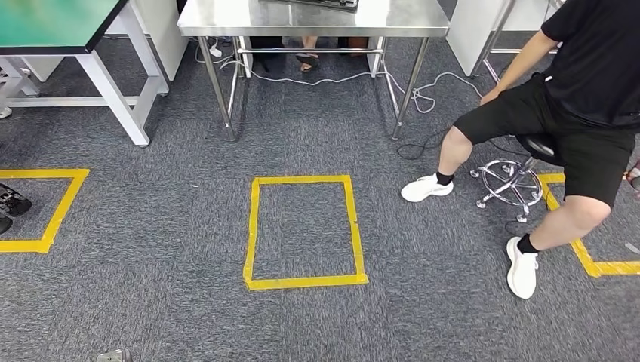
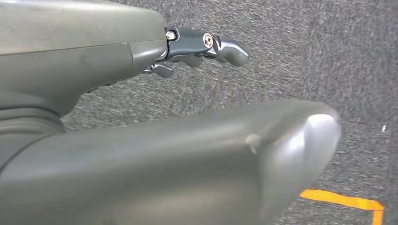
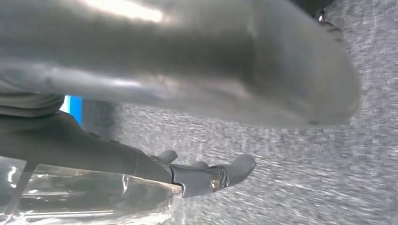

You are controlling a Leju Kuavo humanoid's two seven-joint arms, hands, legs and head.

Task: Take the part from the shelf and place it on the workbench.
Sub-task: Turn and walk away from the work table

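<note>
My right hand [image 3: 108,150] hangs over grey carpet with clear plastic over its back and nothing held in its dark fingers [image 3: 225,173]. The thick thumb [image 3: 234,70] stands apart from them. My left hand [image 2: 94,61] is open with nothing in it, its fingers [image 2: 220,47] stretched out above the carpet. Ahead in the head view stands a stainless steel workbench [image 1: 309,23], still some way off.
A yellow tape rectangle [image 1: 302,283] marks the floor before the workbench. A person [image 1: 581,90] sits on a wheeled stool [image 1: 513,181] at the right, legs reaching inward. A green-topped table [image 1: 53,23] stands at the left. Cables [image 1: 317,78] trail under the workbench. Dark shoes [image 1: 11,202] lie at the left edge.
</note>
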